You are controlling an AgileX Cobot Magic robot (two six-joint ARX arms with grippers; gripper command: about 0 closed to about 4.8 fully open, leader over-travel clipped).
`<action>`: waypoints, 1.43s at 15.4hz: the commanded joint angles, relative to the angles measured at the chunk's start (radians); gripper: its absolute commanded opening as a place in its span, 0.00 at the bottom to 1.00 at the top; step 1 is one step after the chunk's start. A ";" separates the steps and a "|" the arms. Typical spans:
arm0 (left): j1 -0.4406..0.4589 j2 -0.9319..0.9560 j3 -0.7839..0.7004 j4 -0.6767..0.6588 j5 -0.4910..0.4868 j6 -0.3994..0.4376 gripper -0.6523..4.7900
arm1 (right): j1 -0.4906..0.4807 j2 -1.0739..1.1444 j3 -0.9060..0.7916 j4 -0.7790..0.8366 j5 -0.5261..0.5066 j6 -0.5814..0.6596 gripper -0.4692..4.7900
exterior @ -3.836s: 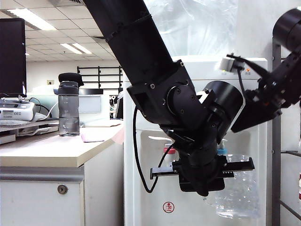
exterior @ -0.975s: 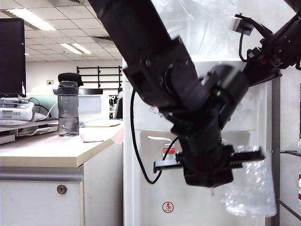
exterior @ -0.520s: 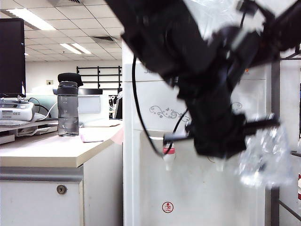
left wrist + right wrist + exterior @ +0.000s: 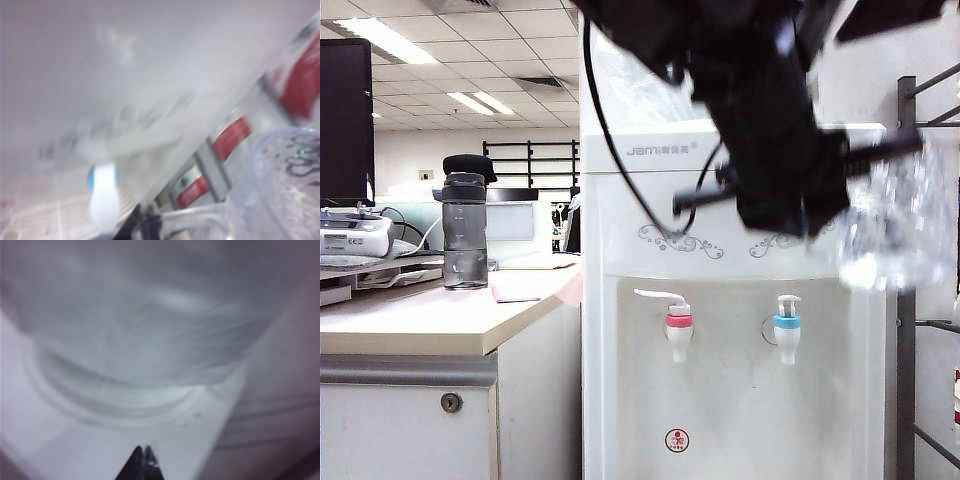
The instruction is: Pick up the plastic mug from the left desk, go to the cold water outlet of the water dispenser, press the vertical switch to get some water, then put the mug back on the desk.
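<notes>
Level exterior — close wrists — water dispenser (image 4: 720, 330)

The left pincer (image 4: 150, 227) grips the plastic mug (image 4: 280, 190) by its handle.

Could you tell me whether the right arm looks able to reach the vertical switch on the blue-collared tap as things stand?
Probably yes. The vertical switch stands uncovered, since the left pincer holds the plastic mug above and to its right. The right pincer, shut, is up over the water dispenser top, so it must descend first.
</notes>
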 commanded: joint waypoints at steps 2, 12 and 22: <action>-0.003 -0.072 0.006 0.033 0.008 0.068 0.11 | -0.002 -0.058 0.040 0.014 0.039 0.005 0.08; -0.001 -0.274 0.005 0.034 0.023 0.189 0.11 | -0.002 -0.145 0.052 0.005 0.087 0.005 0.08; 0.158 -0.616 -0.027 -0.131 0.027 0.272 0.11 | -0.002 -0.237 0.052 0.007 0.087 0.084 0.08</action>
